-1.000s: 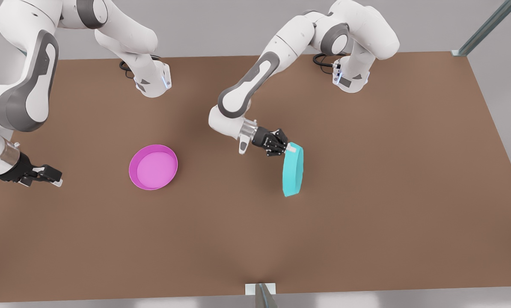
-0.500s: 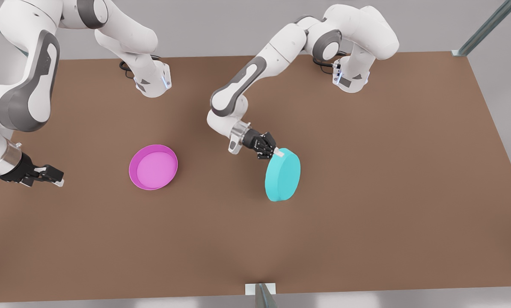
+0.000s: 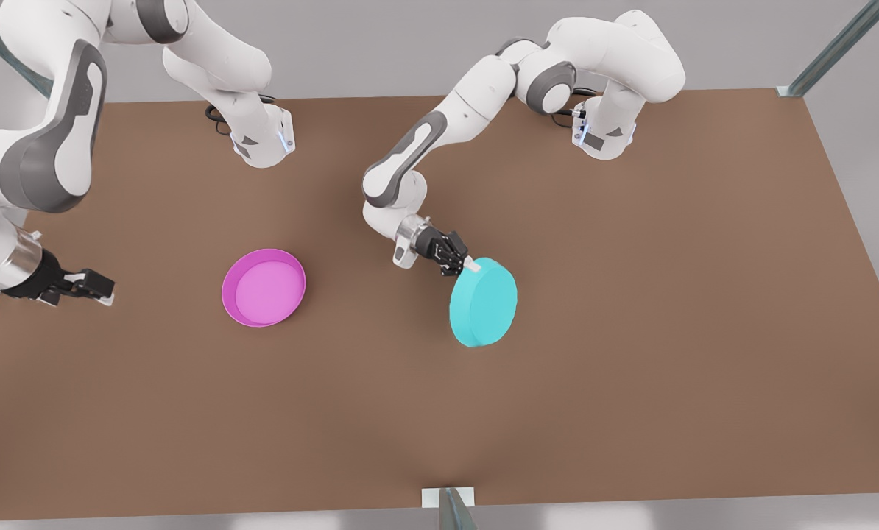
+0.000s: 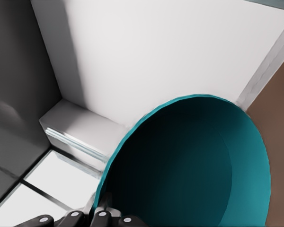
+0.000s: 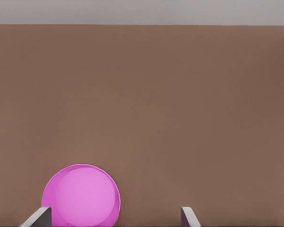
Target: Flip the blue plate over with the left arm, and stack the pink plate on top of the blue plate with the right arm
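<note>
Left gripper [image 3: 470, 265] clamped on blue plate [image 3: 484, 303], base up; pink plate [image 3: 263, 287] left; right gripper [image 3: 99, 287] waiting far left.

Simulated robot test cell: bare brown tabletop [image 3: 631, 368], plain grey backdrop, metal frame struts [image 3: 837, 48] at corners.

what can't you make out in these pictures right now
- Whether the blue plate touches the table or is still lifted: the front view looks down on its base.
- Its inside is shadowed in the left wrist view.
- Left gripper contact: fingertips hidden at the rim.
- The pink plate is cut off in the right wrist view; right gripper waits open.
</note>
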Controlling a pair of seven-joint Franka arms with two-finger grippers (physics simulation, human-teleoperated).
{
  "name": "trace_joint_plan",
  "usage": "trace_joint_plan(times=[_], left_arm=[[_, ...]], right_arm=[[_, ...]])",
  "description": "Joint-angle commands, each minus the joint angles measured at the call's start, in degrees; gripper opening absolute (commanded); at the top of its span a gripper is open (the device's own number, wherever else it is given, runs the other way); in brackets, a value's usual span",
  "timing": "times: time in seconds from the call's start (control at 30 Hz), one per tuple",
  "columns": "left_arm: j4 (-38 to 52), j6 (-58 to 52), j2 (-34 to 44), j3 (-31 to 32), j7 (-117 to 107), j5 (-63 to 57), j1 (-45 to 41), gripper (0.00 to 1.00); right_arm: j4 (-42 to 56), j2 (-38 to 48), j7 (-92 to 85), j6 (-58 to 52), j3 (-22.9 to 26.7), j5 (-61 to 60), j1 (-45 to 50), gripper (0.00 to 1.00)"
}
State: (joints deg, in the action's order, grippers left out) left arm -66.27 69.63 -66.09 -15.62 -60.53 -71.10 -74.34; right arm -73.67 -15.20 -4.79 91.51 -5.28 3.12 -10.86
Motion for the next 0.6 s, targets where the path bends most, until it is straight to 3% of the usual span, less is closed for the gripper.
trace_joint_plan(times=[0.0,0.03,0.07,0.13,0.17,0.33,0.57], left_arm=[[0.08,0.16,-0.18,-0.03,-0.12,1.23,-0.01,0.24],[0.35,0.07,-0.44,-0.03,-0.12,1.23,-0.01,0.27],[0.35,0.07,-0.53,-0.03,-0.12,1.23,-0.01,0.37],[0.35,0.07,-0.88,-0.03,-0.12,1.23,-0.01,0.86],[0.44,0.07,-0.97,-0.03,-0.12,1.23,-0.45,1.0],[0.87,-0.45,-1.76,0.32,-0.12,1.32,-0.63,1.0],[12.21,-0.11,-5.37,4.28,-4.33,5.71,0.16,1.0]], right_arm=[[0.1,0.0,0.04,-0.19,0.0,-0.05,0.05,1.0],[0.19,0.08,-0.05,-3.08,0.0,0.04,0.13,1.0],[0.19,0.0,0.04,-3.44,-0.08,-0.05,0.13,1.0],[0.19,-0.18,0.04,-3.44,-0.08,-0.13,0.13,1.0],[0.1,-0.53,-0.05,-3.35,-0.17,-0.22,0.22,1.0],[-0.07,-0.71,0.04,-3.53,-0.08,0.04,1.01,1.0],[-0.95,-3.26,-0.4,-3.26,-0.17,0.48,3.83,1.0]])
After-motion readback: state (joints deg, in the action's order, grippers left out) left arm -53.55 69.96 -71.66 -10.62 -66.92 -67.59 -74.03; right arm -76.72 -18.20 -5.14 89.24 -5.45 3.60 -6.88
